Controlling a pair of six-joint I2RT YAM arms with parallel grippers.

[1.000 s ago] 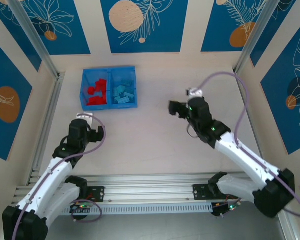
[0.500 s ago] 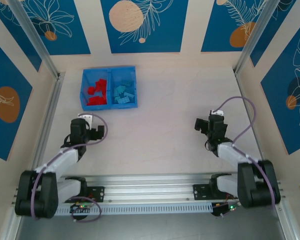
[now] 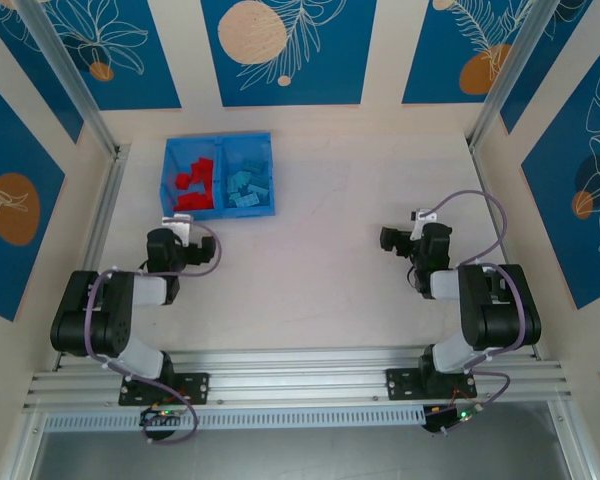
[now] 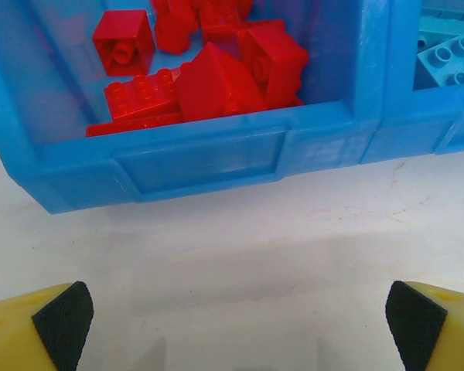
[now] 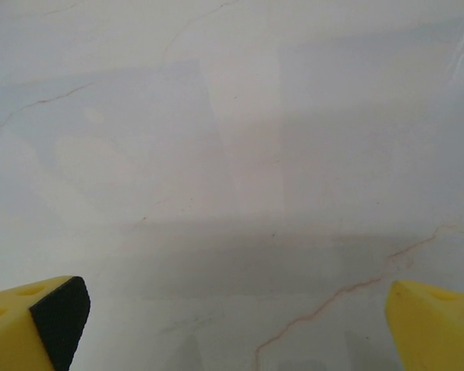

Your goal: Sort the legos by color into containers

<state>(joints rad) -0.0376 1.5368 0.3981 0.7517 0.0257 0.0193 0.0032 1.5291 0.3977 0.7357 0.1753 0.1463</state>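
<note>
My left gripper [image 4: 236, 318] hangs wide open and empty, just short of the tray [image 4: 201, 161]. My right gripper [image 5: 236, 317], spread as wide and holding nothing, hangs over the table [image 5: 232, 154] well right of the tray. Red bricks [image 4: 209, 85] lie in the tray's left compartment, light blue bricks [image 4: 448, 54] in its right.

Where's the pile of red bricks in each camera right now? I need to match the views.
Top external: the bright red plastic bricks lie in the left compartment of the blue plastic tray, upper left.
Left wrist: upper centre, behind the tray's near wall.
Right wrist: faces pale tabletop.
Shared landmark: the tray's middle wall.
</note>
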